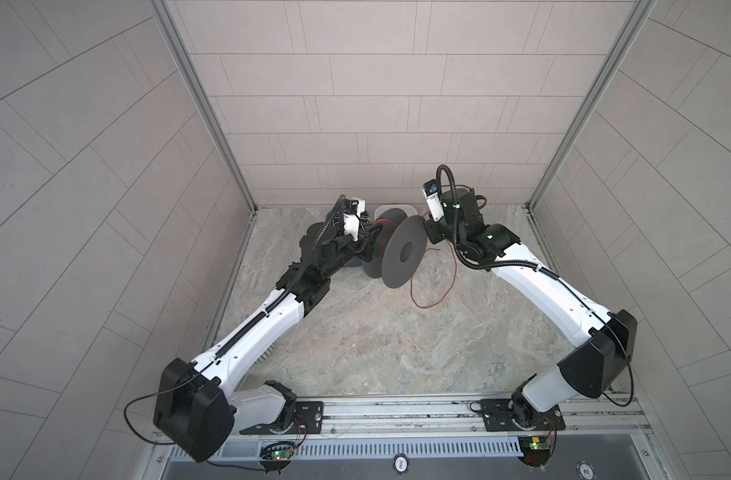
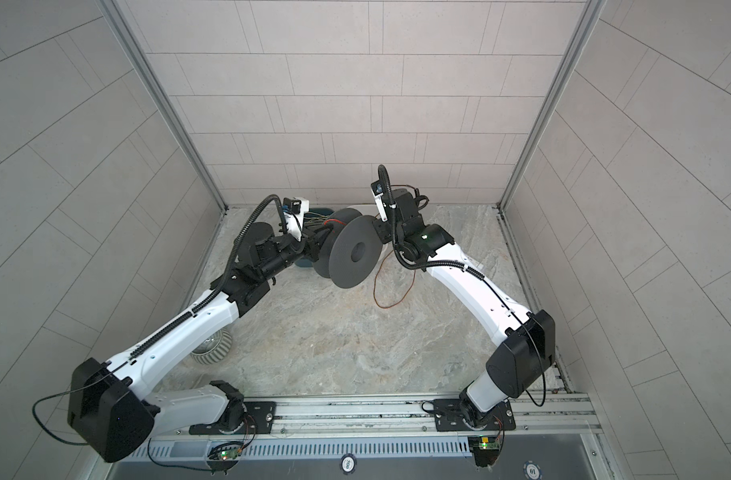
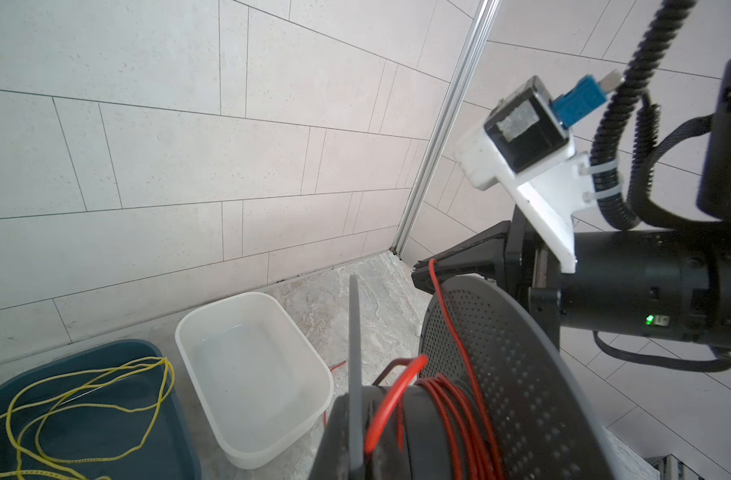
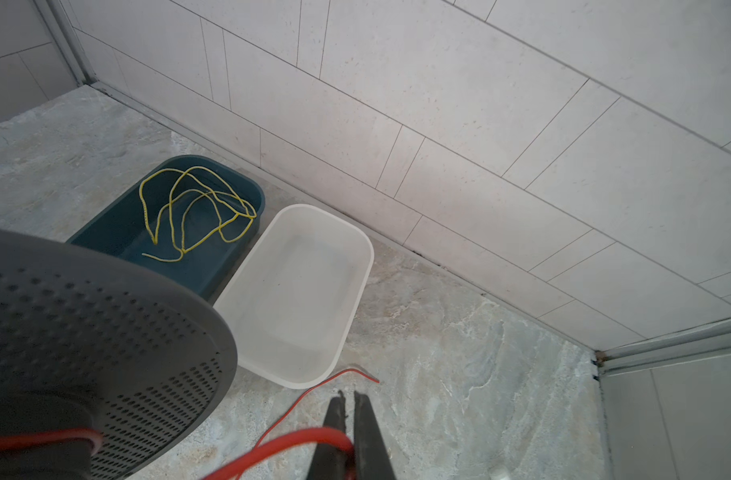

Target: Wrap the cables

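Observation:
The cables are one thin red wire (image 4: 297, 439). A few turns of it lie round the hub (image 3: 442, 399) of a dark grey perforated spool (image 1: 401, 257), which is held up off the table between the arms. My left gripper (image 1: 366, 247) is at the spool's far flange (image 3: 354, 353), shut on it, with its fingers in view over the flange's edge. My right gripper (image 4: 349, 397) is beside the near flange, shut on the wire, which runs from the hub to its fingertips. In both top views the slack falls in a loose loop (image 2: 386, 306) on the table. The loose end (image 4: 355, 371) lies by the white tub.
A white tub (image 4: 368, 249) and a dark blue tub (image 4: 123, 232) holding a yellow wire (image 4: 189, 208) stand against the back wall behind the spool. A ribbed bowl (image 2: 212, 353) sits under my left forearm. Tiled walls close in three sides.

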